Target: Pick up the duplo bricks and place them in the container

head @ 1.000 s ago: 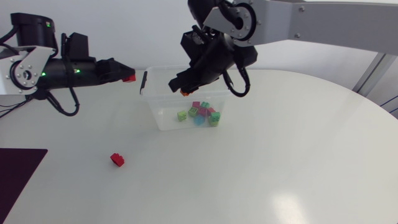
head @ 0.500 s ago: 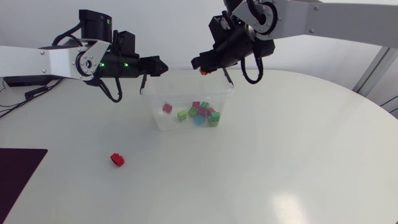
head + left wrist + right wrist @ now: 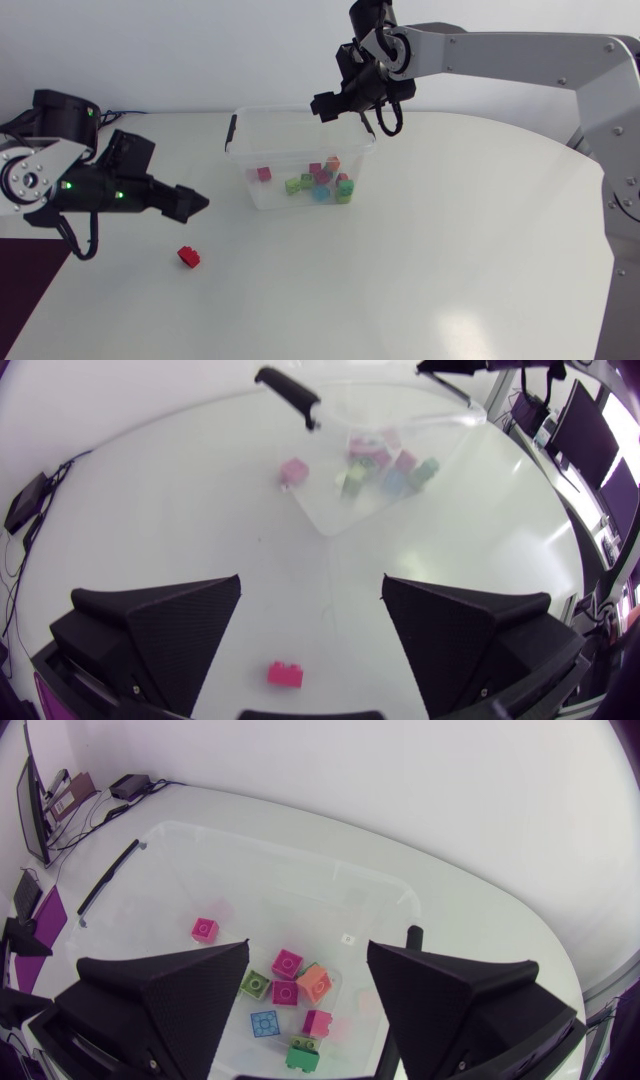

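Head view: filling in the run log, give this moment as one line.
left gripper: open, over red brick on table | right gripper: open, empty, over container | container: several bricks inside

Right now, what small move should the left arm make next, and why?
Probably lower the left gripper onto the red brick. Its fingers are open and empty, the brick lies alone on the table below and between them, and the other bricks already sit in the container.
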Robot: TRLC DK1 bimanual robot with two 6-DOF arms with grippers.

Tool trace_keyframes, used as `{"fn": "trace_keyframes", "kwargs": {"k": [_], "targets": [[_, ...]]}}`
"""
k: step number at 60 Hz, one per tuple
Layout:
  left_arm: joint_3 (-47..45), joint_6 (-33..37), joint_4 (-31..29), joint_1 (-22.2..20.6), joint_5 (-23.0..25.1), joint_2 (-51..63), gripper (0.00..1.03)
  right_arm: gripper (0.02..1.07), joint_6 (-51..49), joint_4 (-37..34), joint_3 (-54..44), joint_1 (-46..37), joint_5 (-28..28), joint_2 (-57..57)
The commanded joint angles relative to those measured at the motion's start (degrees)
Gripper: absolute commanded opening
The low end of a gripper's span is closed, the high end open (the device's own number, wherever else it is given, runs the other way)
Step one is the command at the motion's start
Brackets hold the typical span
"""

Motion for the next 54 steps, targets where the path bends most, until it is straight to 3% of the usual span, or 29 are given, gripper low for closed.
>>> {"fn": "trace_keyframes", "kwargs": {"k": [1, 6, 12, 35, 54], "targets": [[-4.56, 4.13, -0.3, 0.57, -0.86, -2.19, 0.99, 1.02, 0.18, 0.37, 0.49, -0.58, 0.41, -0.46], [-6.14, 6.59, -0.3, 1.27, -1.3, -2.28, 0.99, 1.02, 0.18, 0.64, -1.09, -0.58, 0.41, -2.75], [-7.81, 9.4, -0.3, 2.5, -1.57, -0.61, 0.99, 1.02, 0.27, 4.51, -9.79, -0.58, 1.46, -12.33], [-8.52, 14.06, 3.83, 4.61, -5.08, 9.67, 0.96, 1.02, -0.69, 5.3, -30.1, -1.9, 3.31, -33.95], [-10.63, 15.55, 7.7, 4.0, -6.14, 14.77, 0.77, 1.02, -0.61, 2.31, -44.86, -1.99, 4.89, -52.05]]}}
